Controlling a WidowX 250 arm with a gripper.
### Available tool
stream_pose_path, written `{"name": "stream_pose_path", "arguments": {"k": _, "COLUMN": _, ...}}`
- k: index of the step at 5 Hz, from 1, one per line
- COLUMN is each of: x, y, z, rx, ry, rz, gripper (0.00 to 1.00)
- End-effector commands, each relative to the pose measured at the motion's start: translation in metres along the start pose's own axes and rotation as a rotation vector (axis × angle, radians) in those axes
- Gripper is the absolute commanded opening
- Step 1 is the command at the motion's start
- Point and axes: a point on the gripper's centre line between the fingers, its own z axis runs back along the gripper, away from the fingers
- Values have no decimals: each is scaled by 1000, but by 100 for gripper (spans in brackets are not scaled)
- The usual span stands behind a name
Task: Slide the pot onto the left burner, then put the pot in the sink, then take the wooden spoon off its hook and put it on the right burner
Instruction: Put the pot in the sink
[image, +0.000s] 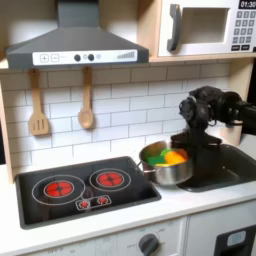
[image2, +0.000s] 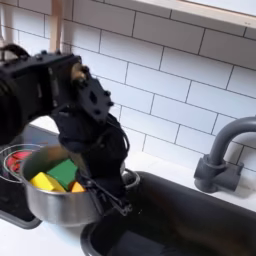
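toy kitchen counter (image: 90, 222): the gripper (image: 186, 147), jaws closed on the rim of the pot (image: 167, 168), holds it over the near edge of the sink (image: 232, 170) beneath; wooden spoon (image: 86, 100) hangs far off.

In the upper right of the first exterior view, the microwave (image: 205, 28) has a small display showing pale digits beginning "01"; its keypad marks are too blurred to read.
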Motion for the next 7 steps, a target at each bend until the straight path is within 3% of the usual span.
{"name": "stream_pose_path", "arguments": {"k": 1, "x": 14, "y": -23, "z": -8, "rx": -42, "ry": 25, "rz": -115, "gripper": 0}}
{"name": "stream_pose_path", "arguments": {"k": 2, "x": 26, "y": -37, "z": -10, "rx": -45, "ry": 23, "rz": -141, "gripper": 0}}
{"name": "stream_pose_path", "arguments": {"k": 7, "x": 46, "y": -64, "z": -42, "rx": -68, "ry": 85, "rz": -205, "gripper": 0}}
